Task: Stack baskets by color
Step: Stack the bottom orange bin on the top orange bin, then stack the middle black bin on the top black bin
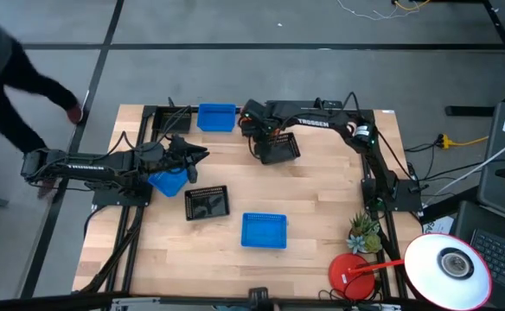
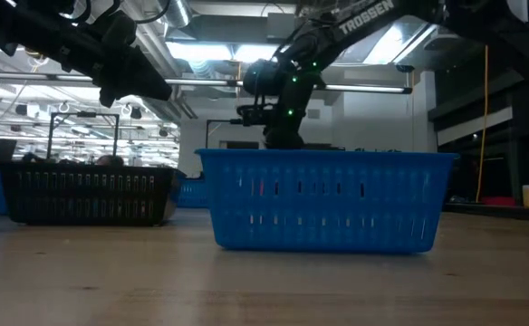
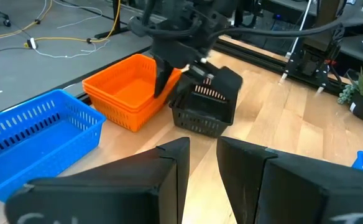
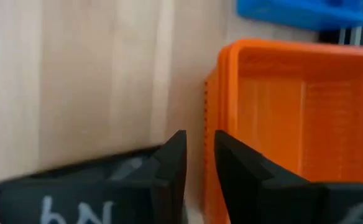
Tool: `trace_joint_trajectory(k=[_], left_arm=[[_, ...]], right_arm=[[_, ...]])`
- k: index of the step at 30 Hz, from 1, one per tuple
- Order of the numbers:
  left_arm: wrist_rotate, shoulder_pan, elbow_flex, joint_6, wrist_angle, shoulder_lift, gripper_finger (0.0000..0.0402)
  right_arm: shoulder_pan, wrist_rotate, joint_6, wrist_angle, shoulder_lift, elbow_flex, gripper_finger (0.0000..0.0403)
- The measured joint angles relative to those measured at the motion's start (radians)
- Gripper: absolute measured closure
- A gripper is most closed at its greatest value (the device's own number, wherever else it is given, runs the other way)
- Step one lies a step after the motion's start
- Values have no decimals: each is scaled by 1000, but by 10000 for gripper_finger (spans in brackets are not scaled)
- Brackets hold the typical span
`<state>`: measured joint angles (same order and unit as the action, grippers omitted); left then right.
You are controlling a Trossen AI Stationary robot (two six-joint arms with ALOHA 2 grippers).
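Note:
A stack of orange baskets (image 3: pixel 128 90) stands near the table's far edge, between a blue basket (image 3: pixel 35 134) and a black basket (image 3: pixel 206 109). My right gripper (image 4: pixel 200 155) points steeply down just above the orange stack's rim (image 4: pixel 222 93), on the side toward the black basket (image 1: pixel 280 149). A narrow gap shows between its fingers, with nothing in it. My left gripper (image 3: pixel 203 162) hovers at the table's left, its fingers slightly apart on nothing, above another blue basket (image 1: pixel 168 181). My right gripper stands over the gap between the orange stack and the black basket. I cannot tell whether a finger (image 3: pixel 163 81) touches either basket.
A second black basket (image 1: pixel 207 202) and a blue basket (image 1: pixel 264 231) lie on the table's near half. A plant (image 1: pixel 365 231), a red lamp base (image 1: pixel 352 272) and its white head (image 1: pixel 447 268) stand at the near right corner. A person (image 1: pixel 19 78) is beyond the far left corner.

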<state>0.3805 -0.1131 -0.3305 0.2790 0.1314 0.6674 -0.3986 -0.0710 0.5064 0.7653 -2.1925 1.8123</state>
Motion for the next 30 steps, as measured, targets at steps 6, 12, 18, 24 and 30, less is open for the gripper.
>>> trace_joint_trajectory(k=[6, 12, 18, 24, 30], left_arm=[[0, 0, 0, 0, 0, 0, 328], [0, 0, 0, 0, 0, 0, 328], [0, 0, 0, 3, 0, 0, 328], [0, 0, 0, -18, 0, 0, 328], [-7, 0, 0, -47, 98, 0, 328]], right_arm=[[-27, -6, 0, -15, 0, -1, 316], [-34, 13, -1, -71, 0, -1, 316], [-11, 21, -18, -30, 0, 20, 316], [50, 20, -123, 328, 0, 154, 316], [81, 20, -189, 605, 67, 144, 321]])
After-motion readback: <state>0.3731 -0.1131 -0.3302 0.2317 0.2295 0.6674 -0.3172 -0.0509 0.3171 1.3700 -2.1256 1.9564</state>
